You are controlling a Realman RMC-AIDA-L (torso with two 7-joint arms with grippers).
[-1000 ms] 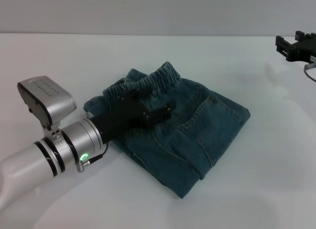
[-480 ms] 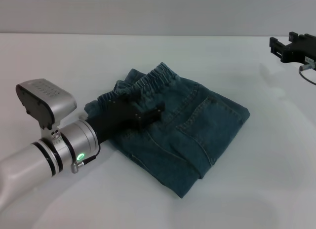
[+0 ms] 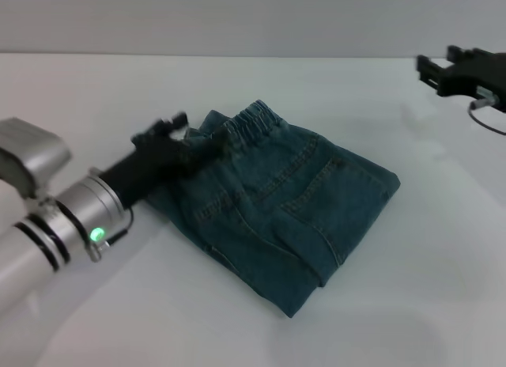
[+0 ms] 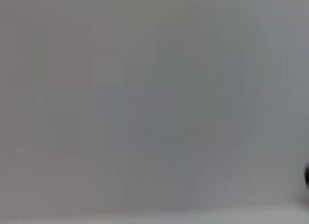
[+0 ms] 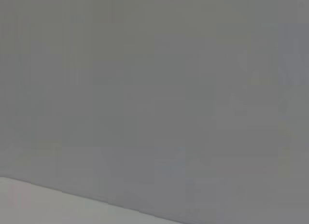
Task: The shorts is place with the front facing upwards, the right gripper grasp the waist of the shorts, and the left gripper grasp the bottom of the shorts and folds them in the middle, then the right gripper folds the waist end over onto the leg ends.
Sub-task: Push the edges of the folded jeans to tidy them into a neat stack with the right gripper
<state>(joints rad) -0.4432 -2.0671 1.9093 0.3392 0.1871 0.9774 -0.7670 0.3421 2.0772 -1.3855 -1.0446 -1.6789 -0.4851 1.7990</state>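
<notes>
The shorts (image 3: 285,209) lay folded into a compact bundle near the middle of the white table (image 3: 411,304), back pockets up. The waist (image 3: 254,120) sat ruffled along the bundle's far side, toward the table's far edge. The folded corner nearest the robot pointed at the front edge. I couldn't find the leg ends: they were tucked somewhere under the fold.

The left gripper (image 3: 170,141) was at the bundle's left side, its black body blurred, right by the left end of the waist. Whether it touched the denim, I could not tell; its fingers were wide open. Its silver wrist ran off toward the front left corner.

The right gripper (image 3: 458,73) hung at the far right edge of the table, well apart from the shorts and partly cut off by the picture's edge. Its fingers were part open.

Bare table stretched wide on the right of the bundle and across the whole front, with a narrower strip behind the waist.

Both wrist views gave only flat grey, with a pale strip low down.
</notes>
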